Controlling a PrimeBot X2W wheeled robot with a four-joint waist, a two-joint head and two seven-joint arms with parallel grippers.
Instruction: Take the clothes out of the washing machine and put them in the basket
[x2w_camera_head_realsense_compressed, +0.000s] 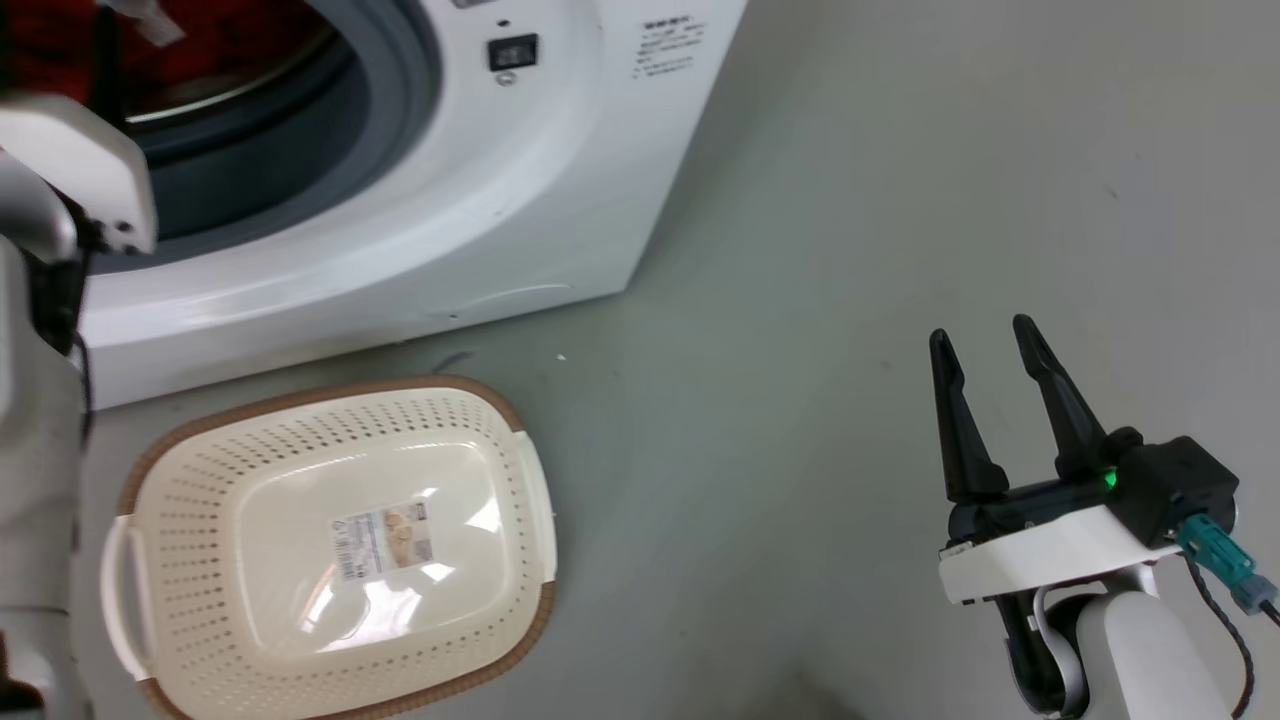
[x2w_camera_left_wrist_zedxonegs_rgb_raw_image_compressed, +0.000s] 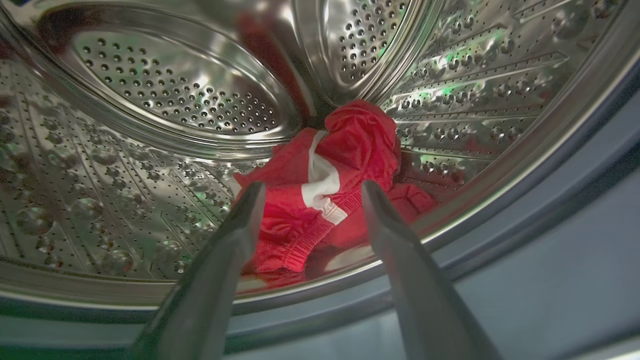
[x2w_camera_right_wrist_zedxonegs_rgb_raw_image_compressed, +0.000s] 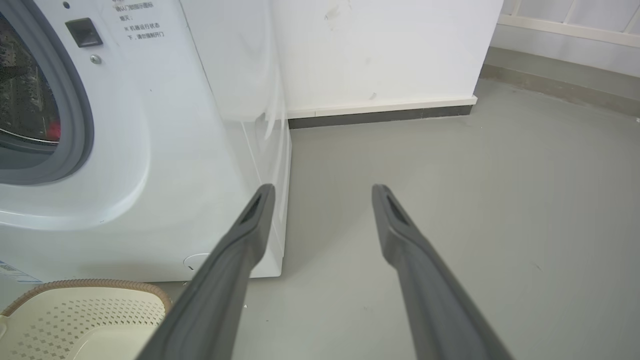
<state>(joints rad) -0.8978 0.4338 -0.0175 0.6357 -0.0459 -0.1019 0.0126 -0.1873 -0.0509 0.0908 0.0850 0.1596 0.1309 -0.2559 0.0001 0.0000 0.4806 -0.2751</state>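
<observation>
Aiming into the washing machine (x2w_camera_head_realsense_compressed: 520, 190), the left gripper (x2w_camera_left_wrist_zedxonegs_rgb_raw_image_compressed: 312, 186) holds its jaws spread, framing the red clothes (x2w_camera_left_wrist_zedxonegs_rgb_raw_image_compressed: 350, 145) at centre frame, low in the drum (x2w_camera_left_wrist_zedxonegs_rgb_raw_image_compressed: 175, 85), apparently to grasp them. The right gripper (x2w_camera_head_realsense_compressed: 982, 333), also spread, idles lower right; the basket (x2w_camera_head_realsense_compressed: 300, 398) sits lower left, ready below.

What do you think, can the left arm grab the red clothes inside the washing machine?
Probably yes. The left arm is at the washing machine opening, its jaws open and aimed at the clothes lying low in the drum. Nothing sits between them.
</observation>
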